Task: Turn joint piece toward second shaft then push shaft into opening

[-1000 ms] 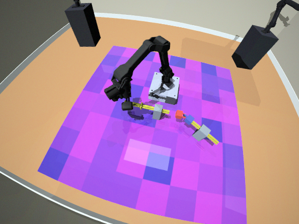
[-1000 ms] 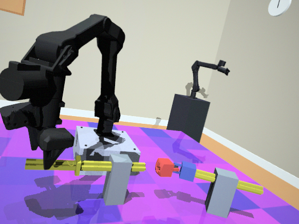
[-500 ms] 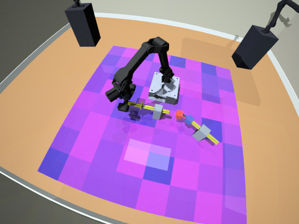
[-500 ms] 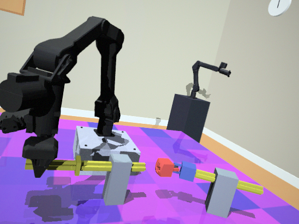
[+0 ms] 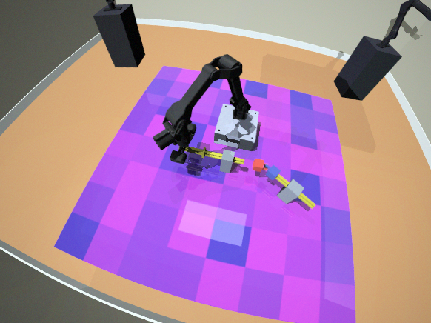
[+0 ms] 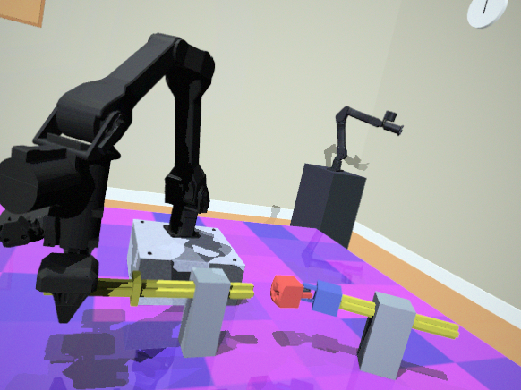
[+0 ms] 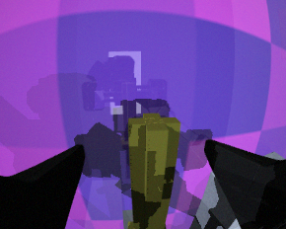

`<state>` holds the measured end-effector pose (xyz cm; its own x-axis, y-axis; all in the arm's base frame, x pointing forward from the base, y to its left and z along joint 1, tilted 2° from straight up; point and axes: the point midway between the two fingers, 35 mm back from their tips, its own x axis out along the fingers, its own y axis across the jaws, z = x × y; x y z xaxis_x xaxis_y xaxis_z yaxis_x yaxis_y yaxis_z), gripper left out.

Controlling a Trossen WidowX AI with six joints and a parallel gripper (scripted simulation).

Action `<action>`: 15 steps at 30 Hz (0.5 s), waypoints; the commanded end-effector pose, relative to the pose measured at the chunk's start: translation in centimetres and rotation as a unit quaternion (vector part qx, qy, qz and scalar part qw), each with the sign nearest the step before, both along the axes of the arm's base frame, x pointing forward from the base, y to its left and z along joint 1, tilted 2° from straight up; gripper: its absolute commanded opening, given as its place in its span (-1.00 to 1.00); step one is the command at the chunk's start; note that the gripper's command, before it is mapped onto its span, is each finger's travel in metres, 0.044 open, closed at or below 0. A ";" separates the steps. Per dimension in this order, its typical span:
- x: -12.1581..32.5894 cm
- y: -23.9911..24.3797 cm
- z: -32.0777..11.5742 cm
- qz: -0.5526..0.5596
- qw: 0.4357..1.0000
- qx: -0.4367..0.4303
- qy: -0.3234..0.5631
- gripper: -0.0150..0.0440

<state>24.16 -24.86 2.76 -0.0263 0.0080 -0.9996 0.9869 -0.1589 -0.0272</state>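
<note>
My gripper (image 6: pixel 66 301) (image 7: pixel 146 149) is open, its fingers on either side of the free end of the yellow second shaft (image 5: pixel 212 155) (image 6: pixel 172 288) (image 7: pixel 155 170); it grips nothing. In the top and exterior views the near finger hides the far one. The second shaft runs through its grey block (image 5: pixel 226 161) (image 6: pixel 205 317). The red joint piece (image 5: pixel 258 165) (image 6: pixel 287 292) faces the shaft's other end across a gap; exact alignment cannot be told. It is hinged to a blue piece (image 5: pixel 273 172) (image 6: pixel 328 298) on the angled first shaft (image 5: pixel 306 200) (image 6: pixel 436 326).
The first shaft's grey block (image 5: pixel 292 191) (image 6: pixel 390 331) stands at the right. A collar (image 6: pixel 136 288) sits on the second shaft between the gripper and its block. The arm's pale base (image 5: pixel 237 126) (image 6: pixel 152 241) stands close behind the second shaft.
</note>
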 end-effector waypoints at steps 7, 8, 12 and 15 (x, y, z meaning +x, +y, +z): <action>-0.1 0.1 -1.0 -0.002 1.000 0.000 0.003 0.73; -0.1 0.1 -1.0 -0.002 1.000 0.000 0.003 0.64; -0.1 0.1 -1.0 -0.002 1.000 0.000 0.003 0.29; -0.1 0.1 -1.0 -0.002 1.000 0.000 0.003 0.02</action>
